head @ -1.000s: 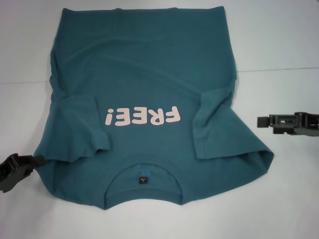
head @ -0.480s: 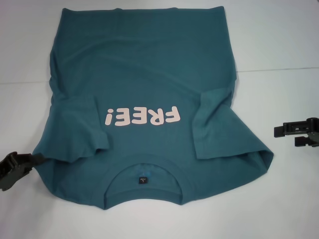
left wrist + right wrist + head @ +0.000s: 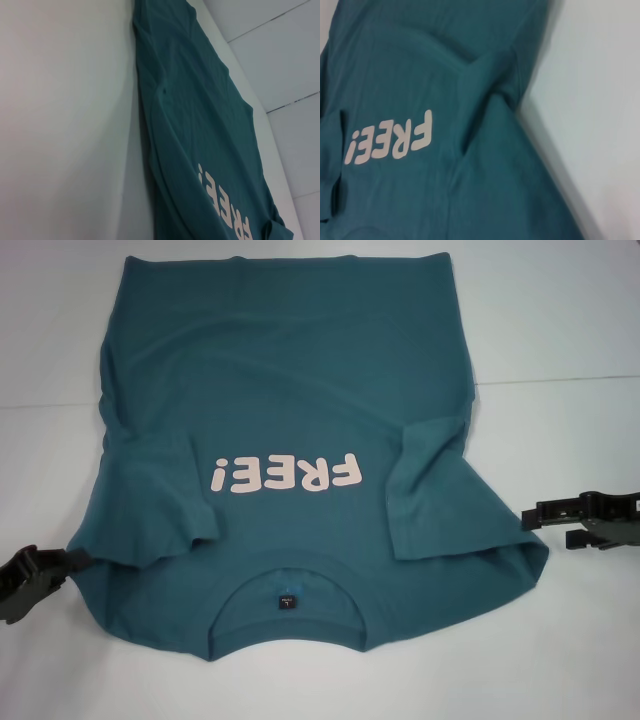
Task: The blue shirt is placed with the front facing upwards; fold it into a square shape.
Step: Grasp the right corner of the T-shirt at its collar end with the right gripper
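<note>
The blue shirt (image 3: 290, 390) lies flat on the white table, front up, with the pink "FREE!" lettering (image 3: 285, 474) upside down to me and the collar (image 3: 287, 585) nearest me. Both sleeves are folded in over the chest. My left gripper (image 3: 40, 575) sits low at the shirt's near left shoulder corner, its tip at the cloth's edge. My right gripper (image 3: 549, 525) is open just beside the near right shoulder corner, with nothing between its fingers. The left wrist view looks along the shirt (image 3: 200, 130), and the right wrist view shows its lettering (image 3: 390, 137).
The white table (image 3: 560, 320) surrounds the shirt, with a thin seam line (image 3: 560, 380) running across on the right. Bare surface lies to the right of the shirt and along the near edge.
My right gripper first pulled back to the right, then came back left and lower, ending beside the shirt's near right shoulder corner. My left gripper has barely moved.
</note>
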Robot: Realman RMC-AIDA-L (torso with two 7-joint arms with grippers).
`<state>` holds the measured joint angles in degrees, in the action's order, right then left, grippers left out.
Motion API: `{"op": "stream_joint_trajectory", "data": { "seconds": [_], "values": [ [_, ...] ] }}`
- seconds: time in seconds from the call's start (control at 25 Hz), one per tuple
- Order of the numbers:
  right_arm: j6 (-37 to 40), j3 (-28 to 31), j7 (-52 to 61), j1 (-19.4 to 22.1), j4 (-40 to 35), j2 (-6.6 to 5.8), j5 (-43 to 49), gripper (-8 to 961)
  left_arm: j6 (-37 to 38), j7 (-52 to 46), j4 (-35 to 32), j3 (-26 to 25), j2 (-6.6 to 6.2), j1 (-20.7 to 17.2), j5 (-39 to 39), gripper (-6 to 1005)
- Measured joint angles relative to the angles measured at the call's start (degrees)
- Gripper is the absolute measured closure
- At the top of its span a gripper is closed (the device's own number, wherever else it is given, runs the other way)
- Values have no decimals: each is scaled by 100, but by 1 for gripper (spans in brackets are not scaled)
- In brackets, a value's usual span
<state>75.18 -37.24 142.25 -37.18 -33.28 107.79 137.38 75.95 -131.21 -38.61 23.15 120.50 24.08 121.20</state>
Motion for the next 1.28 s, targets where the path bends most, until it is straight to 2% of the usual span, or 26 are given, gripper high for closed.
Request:
{"op": "stream_joint_trajectory", "data": {
  "seconds": [0.4,1.28],
  "values": [
    [-282,-400,-23,-95,-8,72,27,72,-2,25,2,-12,14,-4,0,973],
    [-585,-678,-171,-171,-28,205,26,80,-52,38,11,-30,17,-42,0,972]
  ]
}}
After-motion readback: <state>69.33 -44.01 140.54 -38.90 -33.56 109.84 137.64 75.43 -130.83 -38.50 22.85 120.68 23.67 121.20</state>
